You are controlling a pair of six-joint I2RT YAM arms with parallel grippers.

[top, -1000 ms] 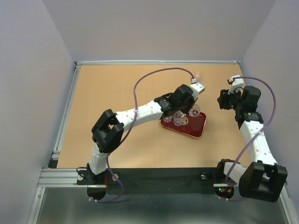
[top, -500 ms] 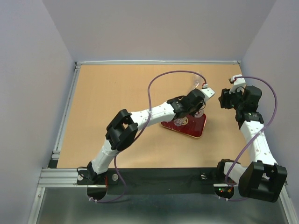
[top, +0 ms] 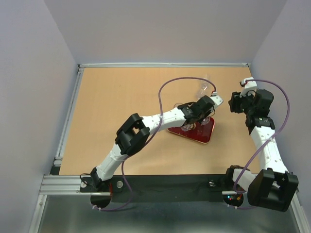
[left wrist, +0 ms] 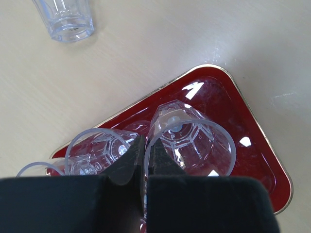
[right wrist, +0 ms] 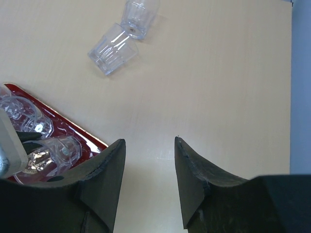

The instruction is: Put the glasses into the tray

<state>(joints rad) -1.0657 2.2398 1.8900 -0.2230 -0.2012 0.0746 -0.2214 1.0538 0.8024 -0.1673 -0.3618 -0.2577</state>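
In the last second the left arm has come lower and still lies across the tray (left wrist: 257, 155), hiding from above the glasses that showed there a moment ago. The left end effector (left wrist: 144, 162) is clamped shut on the thin wall of one clear tumbler (left wrist: 189, 141), which hangs over the red tray floor. To my eye that glass is about ready to be released.

The right end effector (right wrist: 148, 150) waits at the tray's 3 o'clock, jaws apart and empty, over bare tabletop (top: 121, 107).

My count is one tray and one tumbler gripped. At least two more sit in the tray at the gripped one's 9 o'clock, though overlap blurs that. Two loose tumblers (right wrist: 112, 54) remain on the tabletop at about the tray's 12 o'clock, so the job isn't finished.
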